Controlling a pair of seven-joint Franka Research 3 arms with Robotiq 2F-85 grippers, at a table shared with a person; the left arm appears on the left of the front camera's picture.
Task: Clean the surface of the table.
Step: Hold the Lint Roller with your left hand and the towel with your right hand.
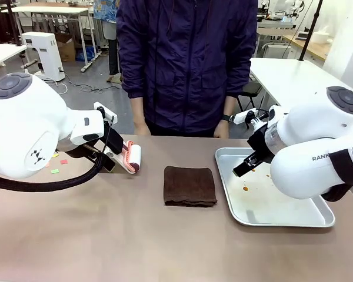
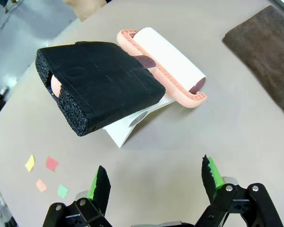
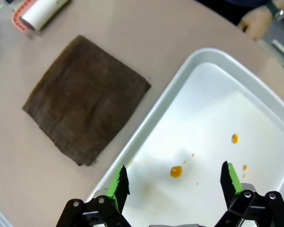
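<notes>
Robotics lab, prob. a shared one: a white jointed robot arm [image 1: 23, 126] w/ a thick black cable at left & a second white robot arm [image 1: 317, 147] at right work at a large brown-tan matte table [image 1: 106, 235]; a person in a dark blue jacket [image 1: 185, 59] stands opp. Behind: plain white-topped work tables [image 1: 288, 79]; bare grey floor [image 1: 100, 97]; a white boxy equipment unit [image 1: 43, 54] w/ loose cables [image 1: 82, 87] trailing beside it; a slanted black pole [image 1: 310, 29]; more benches w/ gear farther back.
</notes>
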